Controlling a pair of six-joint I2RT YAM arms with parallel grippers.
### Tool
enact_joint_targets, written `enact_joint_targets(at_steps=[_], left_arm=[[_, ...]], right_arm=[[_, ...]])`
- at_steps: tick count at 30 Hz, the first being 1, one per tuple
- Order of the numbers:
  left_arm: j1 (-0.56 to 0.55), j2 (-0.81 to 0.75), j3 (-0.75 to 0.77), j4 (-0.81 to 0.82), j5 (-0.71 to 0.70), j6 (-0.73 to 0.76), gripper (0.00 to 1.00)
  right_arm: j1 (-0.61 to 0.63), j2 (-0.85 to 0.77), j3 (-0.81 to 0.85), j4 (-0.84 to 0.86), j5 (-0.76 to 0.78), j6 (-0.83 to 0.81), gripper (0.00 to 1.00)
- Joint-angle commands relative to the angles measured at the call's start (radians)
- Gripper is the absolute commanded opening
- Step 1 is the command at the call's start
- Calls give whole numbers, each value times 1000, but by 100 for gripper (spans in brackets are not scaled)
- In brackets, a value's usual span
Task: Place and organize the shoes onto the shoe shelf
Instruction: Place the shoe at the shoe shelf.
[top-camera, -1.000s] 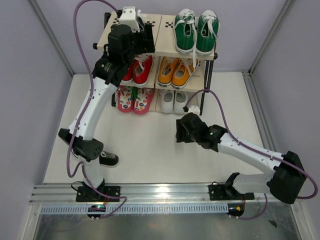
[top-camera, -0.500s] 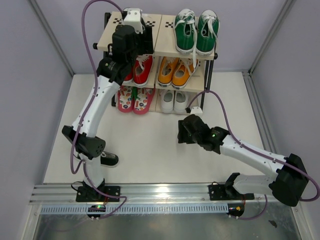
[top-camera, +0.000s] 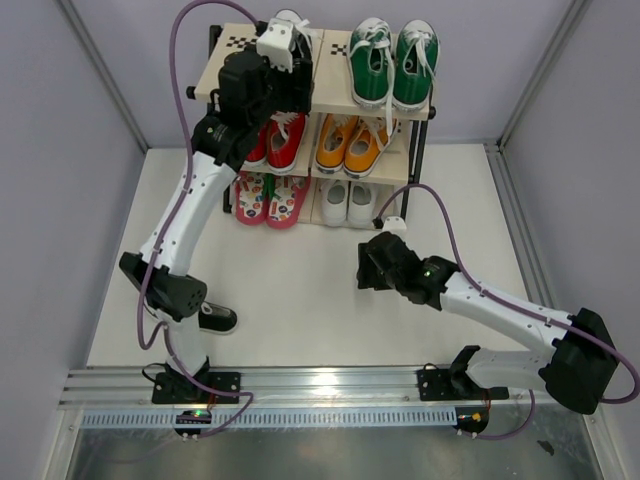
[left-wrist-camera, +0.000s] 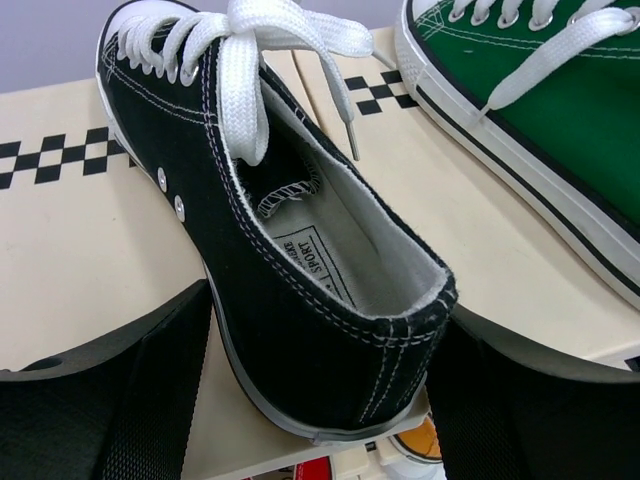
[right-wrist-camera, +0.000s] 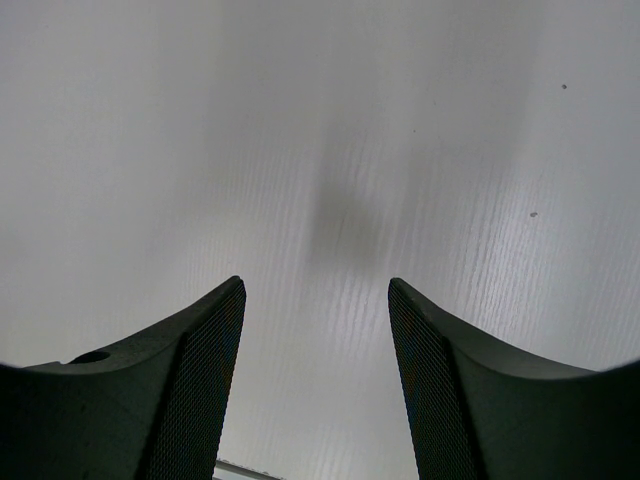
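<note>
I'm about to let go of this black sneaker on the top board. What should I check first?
1. Left claw grip: pads sit against both sides of the black sneaker heel. Ok.
2. Sneaker seated flat on the shoe shelf: cannot tell, as the heel is right at the front edge.
3. Clearance to the green sneaker: bare board lies between them. Ok.
4. Second black sneaker: on the table by the left arm's base, not shelved. Not ok.
5. Right claw: open, empty and away from the shelf. Ok.
</note>
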Motion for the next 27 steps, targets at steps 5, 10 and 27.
enact_joint_targets(at_steps=[5,10,27], left_arm=[[9,-89,-77,-29,154,99,72],[78,-157,-160,17,205,41,72],[93,-82,-92,34,125,-97,76]], right_arm=[[0,-49,-24,32,28,23,64],[0,-67,-36,34,30,23,64],[0,-92,-42,8,48,36,64]])
